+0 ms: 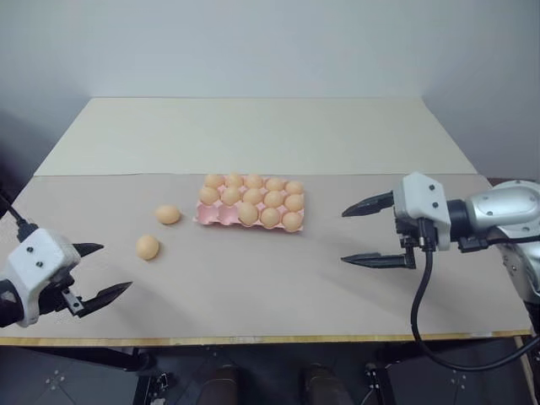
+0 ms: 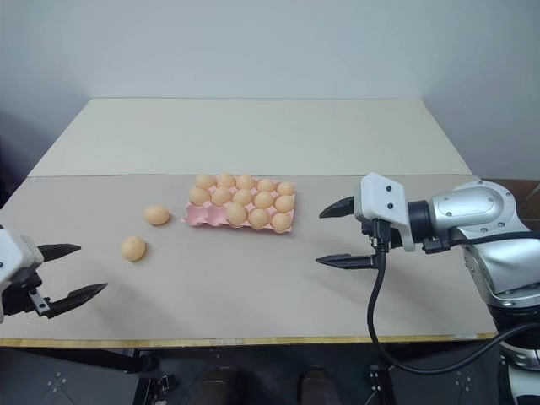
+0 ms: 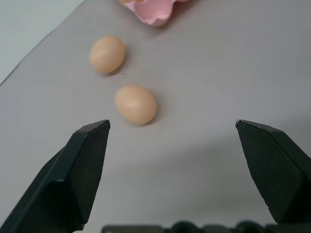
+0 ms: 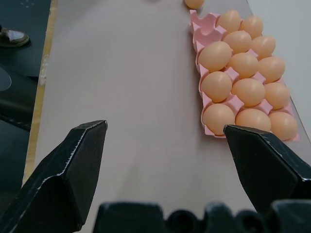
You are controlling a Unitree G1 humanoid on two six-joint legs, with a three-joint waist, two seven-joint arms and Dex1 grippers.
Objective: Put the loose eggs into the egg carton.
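We see the table (image 1: 354, 287) bearing the pink egg carton (image 1: 205, 216) near its middle, most of its cups filled and the two front cups at its left end bare. Our right gripper (image 1: 368, 233) hovers well to the carton's right, its jaws wide apart and empty. Our left gripper (image 1: 103, 272) hangs at the table's near left, likewise spread on nothing. Two loose eggs lie left of the carton, one (image 1: 168, 214) just beside it, the other (image 1: 148, 246) nearer our left gripper
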